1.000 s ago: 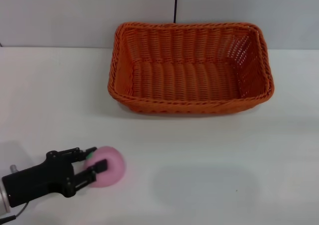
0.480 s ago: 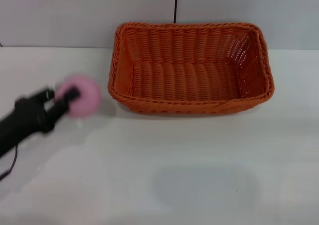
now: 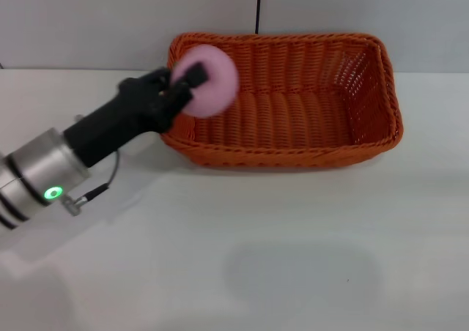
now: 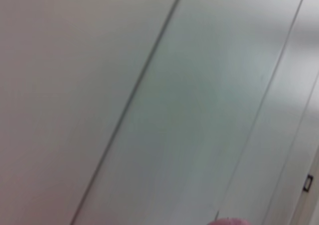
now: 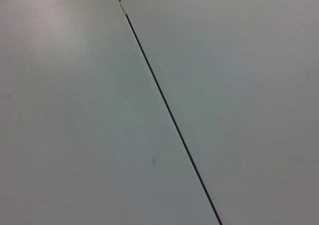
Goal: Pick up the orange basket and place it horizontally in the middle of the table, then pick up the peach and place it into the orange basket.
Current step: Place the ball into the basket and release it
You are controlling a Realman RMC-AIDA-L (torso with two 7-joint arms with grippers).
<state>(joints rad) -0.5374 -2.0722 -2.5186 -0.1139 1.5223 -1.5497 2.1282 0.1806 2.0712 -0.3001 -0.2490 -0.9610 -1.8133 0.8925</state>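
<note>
Trouble could come if the left gripper [image 3: 192,82] lets go too soon. Its black fingers [image 3: 195,73] are clamped on the small round soft-pink toy peach [image 3: 211,80], which hangs up in the air right over the left end of the big orange woven basket [image 3: 282,104]. I think a drop from here could hit the braided rim, and the round peach might bounce or roll out onto the wide white counter [image 3: 278,250]. The squeeze is only on one side of the peach, so it could also slip.

The smooth, flat counter would not stop a rolling ball. Behind it is a plain grey wall [image 3: 110,16] with one dark line. The right gripper is not in view.
</note>
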